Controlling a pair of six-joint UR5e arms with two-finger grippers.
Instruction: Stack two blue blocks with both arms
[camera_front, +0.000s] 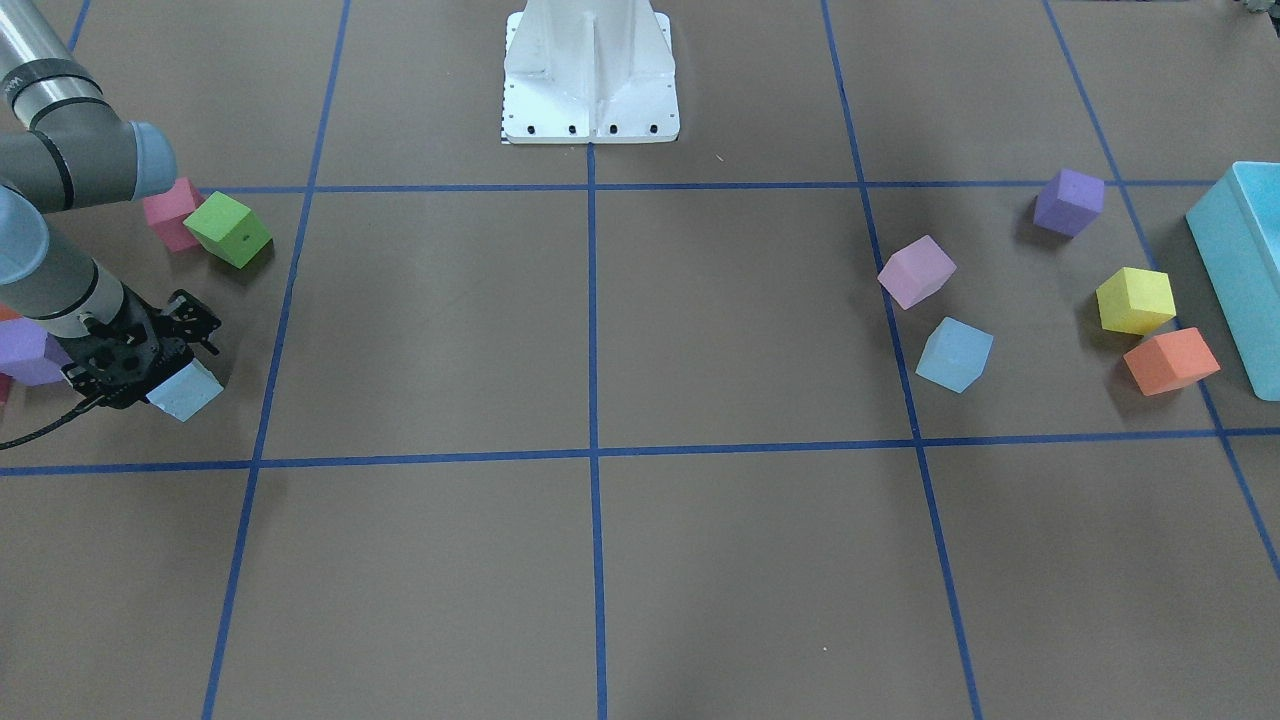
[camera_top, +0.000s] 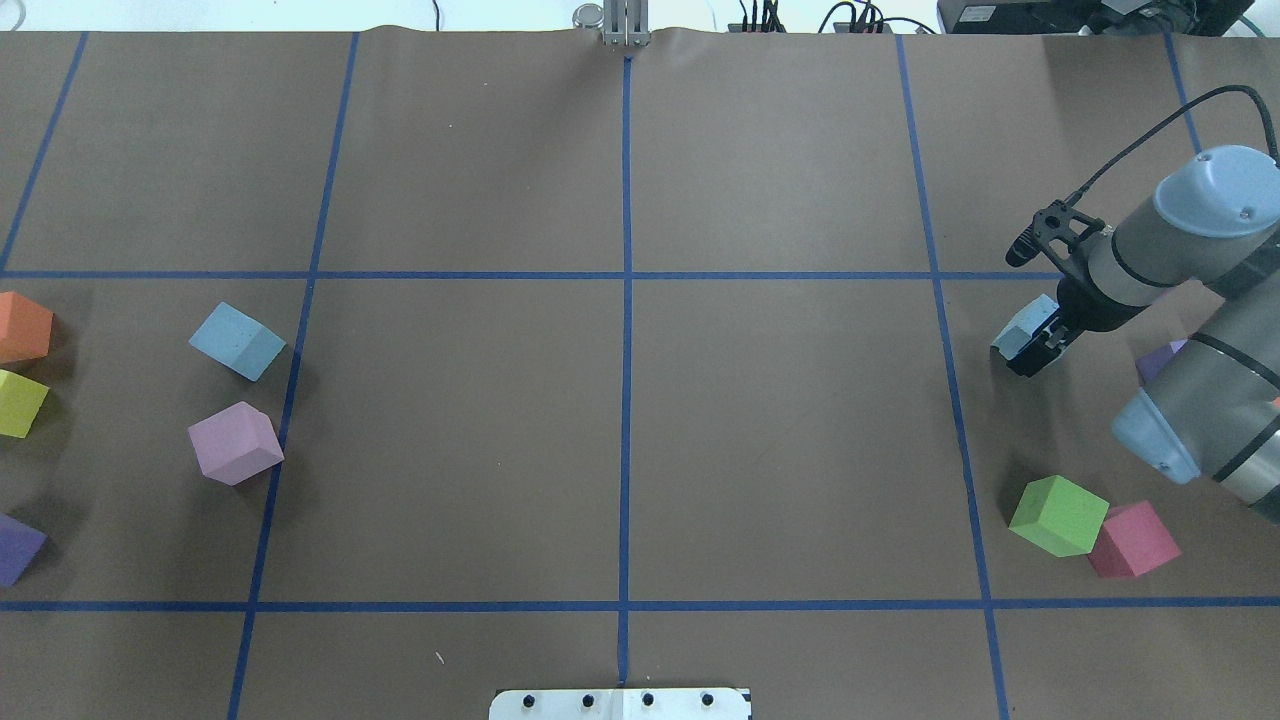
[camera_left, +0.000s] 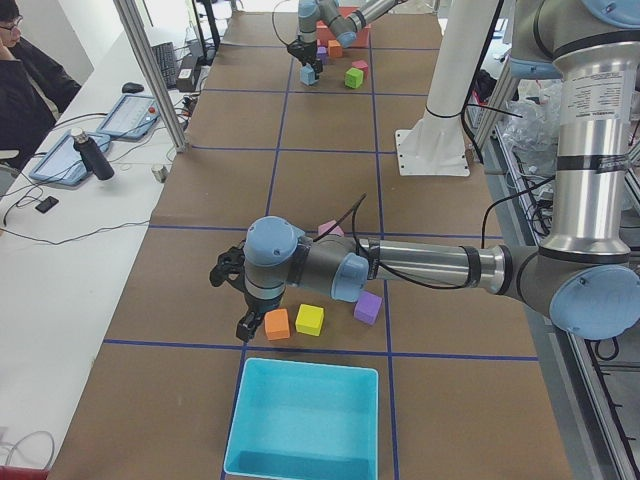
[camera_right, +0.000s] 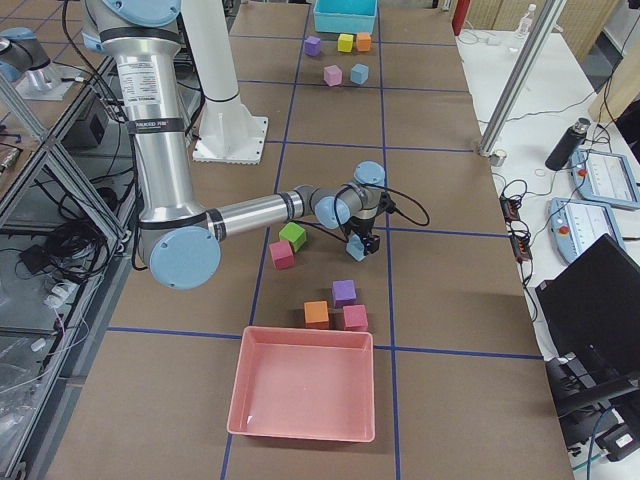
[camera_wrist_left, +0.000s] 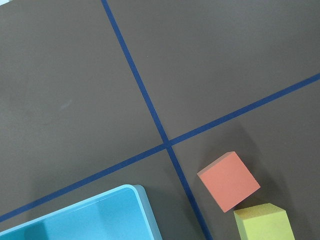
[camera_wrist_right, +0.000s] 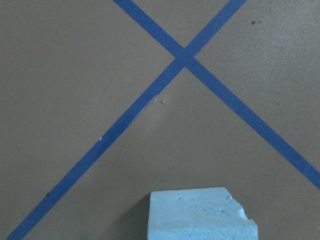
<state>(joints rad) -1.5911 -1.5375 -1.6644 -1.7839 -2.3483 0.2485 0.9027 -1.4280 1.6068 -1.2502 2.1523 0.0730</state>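
My right gripper (camera_top: 1030, 345) is starting to close around one pale blue block (camera_top: 1022, 326), low over the table at the robot's right. The block also shows in the front-facing view (camera_front: 186, 390) and at the bottom of the right wrist view (camera_wrist_right: 200, 215). The other blue block (camera_top: 237, 340) lies free on the table on the left side, next to a lilac cube (camera_top: 236, 443). My left gripper (camera_left: 244, 322) shows only in the exterior left view, high above the table. It is open.
A turquoise bin (camera_front: 1240, 270) stands at the left end, with orange (camera_front: 1170, 360), yellow (camera_front: 1134, 300) and purple (camera_front: 1068, 202) cubes beside it. Green (camera_top: 1058, 515) and pink (camera_top: 1132, 540) cubes lie near the right arm. A pink bin (camera_right: 305, 385) stands at the right end.
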